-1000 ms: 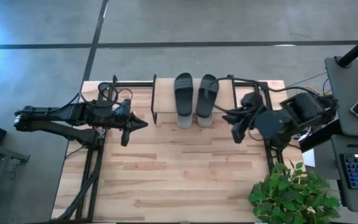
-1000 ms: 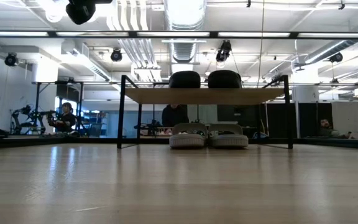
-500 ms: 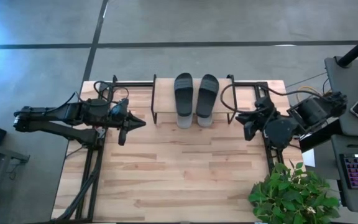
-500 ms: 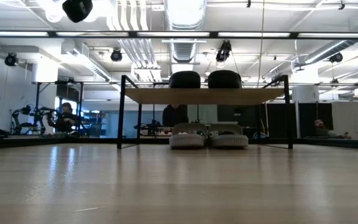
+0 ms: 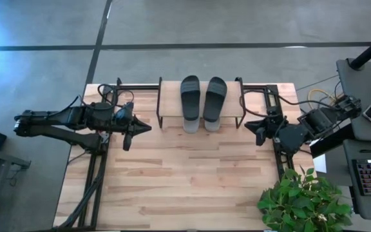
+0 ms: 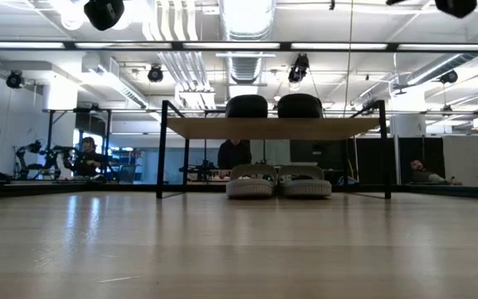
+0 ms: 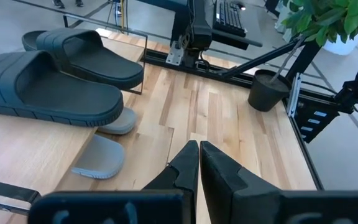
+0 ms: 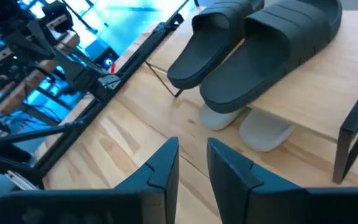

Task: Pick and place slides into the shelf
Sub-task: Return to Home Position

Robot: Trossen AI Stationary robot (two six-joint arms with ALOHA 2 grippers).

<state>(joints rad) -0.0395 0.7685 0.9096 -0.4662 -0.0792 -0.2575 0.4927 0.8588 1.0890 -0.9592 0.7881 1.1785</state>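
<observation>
The only thing moving in this last second is the right arm. It has come down a little in the space just off the shelf's (image 5: 172,103) right end, and now sits folded over the right edge of the table (image 5: 172,180), well back from the potted plant (image 5: 301,200). The left arm has hardly stirred and waits over the left side of the table, pointing towards the shelf. From where I stand that looks like tidying up rather than work — nothing is being carried and nothing is left lying loose on the bare wood. The shelf itself looks full: a black slide (image 5: 190,96) and its black mate (image 5: 215,96) lie side by side on the top board, toes towards the back. Underneath, one grey slide (image 6: 252,183) and the second grey slide (image 6: 305,183) sit close together between the thin black legs (seen from above, only their grey tips peek out past the board's front edge). So I'd judge the placing done, with only the arms' retreat left to finish. The right gripper (image 8: 193,152) has its fingers parted a little, a narrow gap with nothing in it and nothing touched, aimed at the shelf from well apart. The left gripper (image 7: 199,152) is fully closed — no gap between the two dark fingers — and it too is empty, clear of both slides and shelf.
</observation>
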